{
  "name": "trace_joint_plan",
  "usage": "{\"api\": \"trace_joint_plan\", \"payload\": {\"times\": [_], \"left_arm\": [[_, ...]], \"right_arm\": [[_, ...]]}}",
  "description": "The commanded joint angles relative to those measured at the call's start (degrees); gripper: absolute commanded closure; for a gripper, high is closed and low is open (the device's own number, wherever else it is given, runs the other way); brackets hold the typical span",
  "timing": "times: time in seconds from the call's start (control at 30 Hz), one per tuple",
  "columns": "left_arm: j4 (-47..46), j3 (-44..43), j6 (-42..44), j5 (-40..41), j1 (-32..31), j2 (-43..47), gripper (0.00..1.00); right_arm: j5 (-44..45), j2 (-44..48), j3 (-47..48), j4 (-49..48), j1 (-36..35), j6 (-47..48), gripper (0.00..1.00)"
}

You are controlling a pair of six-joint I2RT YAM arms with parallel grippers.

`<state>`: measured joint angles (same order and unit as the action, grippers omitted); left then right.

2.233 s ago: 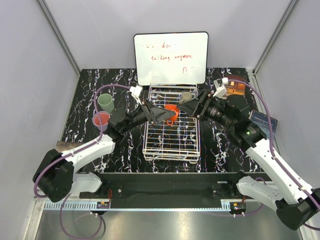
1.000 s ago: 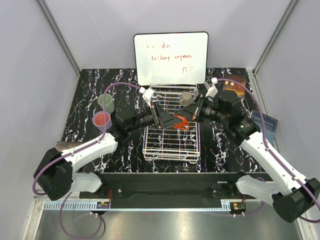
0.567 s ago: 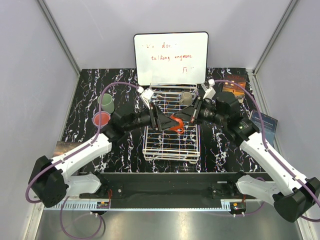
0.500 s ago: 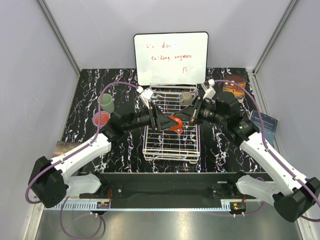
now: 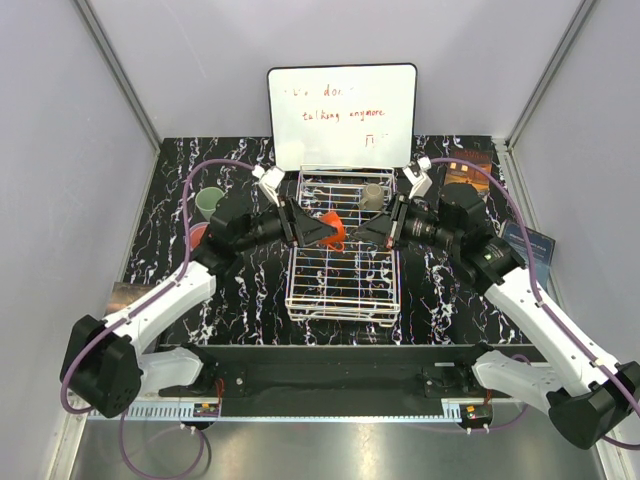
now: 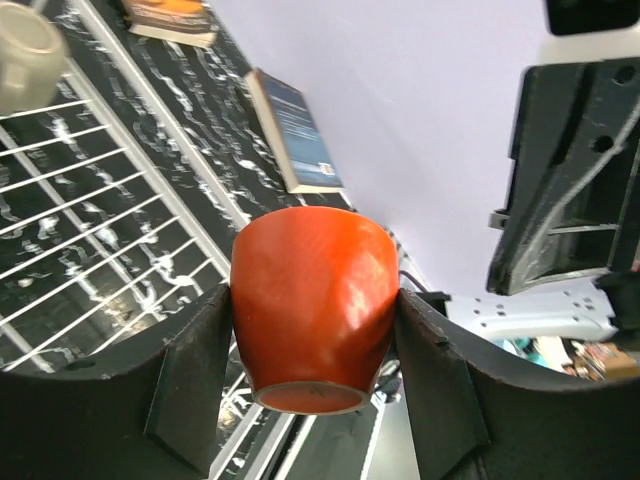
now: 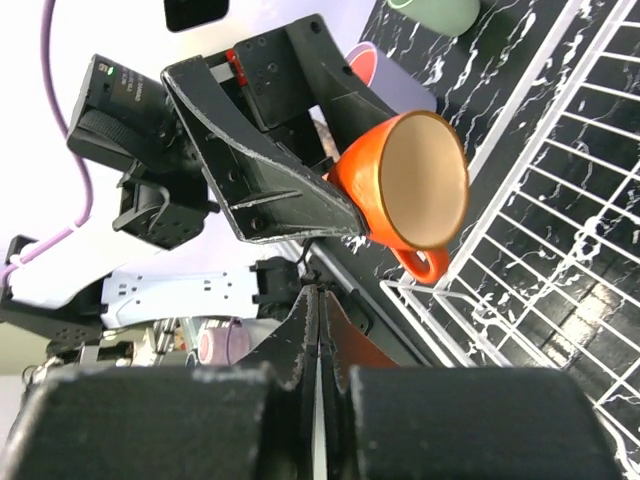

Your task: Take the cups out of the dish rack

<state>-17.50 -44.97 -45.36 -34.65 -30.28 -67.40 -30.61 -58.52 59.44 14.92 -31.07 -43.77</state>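
Observation:
The orange cup (image 5: 334, 221) with a handle hangs above the left part of the white wire dish rack (image 5: 341, 290), tipped on its side. My left gripper (image 5: 322, 234) is shut on the orange cup (image 6: 314, 300), one finger on each side of its body. Its open mouth faces my right gripper (image 7: 318, 302), which is shut and empty, a short way from the orange cup (image 7: 408, 184). That right gripper (image 5: 380, 233) hovers over the rack's right side. A beige-grey cup (image 5: 372, 195) stands in the rack's far end. A pale green cup (image 5: 208, 202) stands on the table, left of the rack.
A pink cup (image 5: 195, 234) is partly hidden behind my left arm, next to the green one. A whiteboard (image 5: 341, 116) stands behind the rack. A book (image 5: 527, 246) and an orange-lit box (image 5: 466, 170) lie at the far right of the black marbled table (image 5: 245, 300).
My left gripper has drawn back to the left with the orange cup, opening a gap to my right gripper. The right gripper has barely moved.

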Motion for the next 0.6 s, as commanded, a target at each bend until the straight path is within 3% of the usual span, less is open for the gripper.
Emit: {"api": "trace_joint_plan", "payload": {"times": [0.0, 0.03, 0.13, 0.57], "left_arm": [[-9.5, -0.3, -2.1, -4.5, -0.2, -0.1, 1.00], [-10.2, -0.5, -2.2, -5.1, -0.2, -0.5, 1.00], [-13.5, -1.2, -4.1, -8.8, -0.3, -1.9, 1.00], [-19.8, -1.6, -9.5, -19.8, -0.2, -3.0, 1.00]], "right_arm": [[-3.1, 0.9, 1.6, -1.9, 0.0, 0.8, 0.83], [-3.1, 0.9, 1.6, -2.0, 0.0, 0.8, 0.69], [-3.1, 0.5, 1.9, -3.0, 0.2, 0.0, 0.54], [-5.2, -1.4, 1.8, -5.0, 1.5, -0.5, 0.53]]}}
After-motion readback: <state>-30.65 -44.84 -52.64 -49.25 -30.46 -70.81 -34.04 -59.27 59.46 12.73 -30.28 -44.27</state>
